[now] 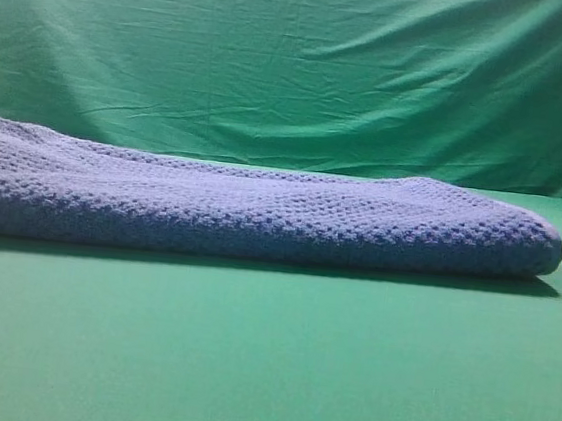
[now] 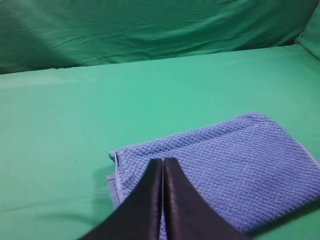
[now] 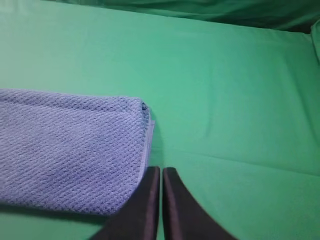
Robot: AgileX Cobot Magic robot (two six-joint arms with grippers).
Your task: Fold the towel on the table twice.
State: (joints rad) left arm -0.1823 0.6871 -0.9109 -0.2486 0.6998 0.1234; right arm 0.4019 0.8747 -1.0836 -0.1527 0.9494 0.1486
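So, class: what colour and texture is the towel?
Blue-grey towel with a bumpy waffle weave; clearest in the right wrist view.

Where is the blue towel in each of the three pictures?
Exterior high view: the towel lies folded across the middle, from the left edge almost to the right edge.
Left wrist view: it sits at lower right, partly behind the shut left gripper.
Right wrist view: it fills the lower left, beside the shut right gripper.
Shared landmark: the green table under it, with the wrinkled green backdrop cloth behind.
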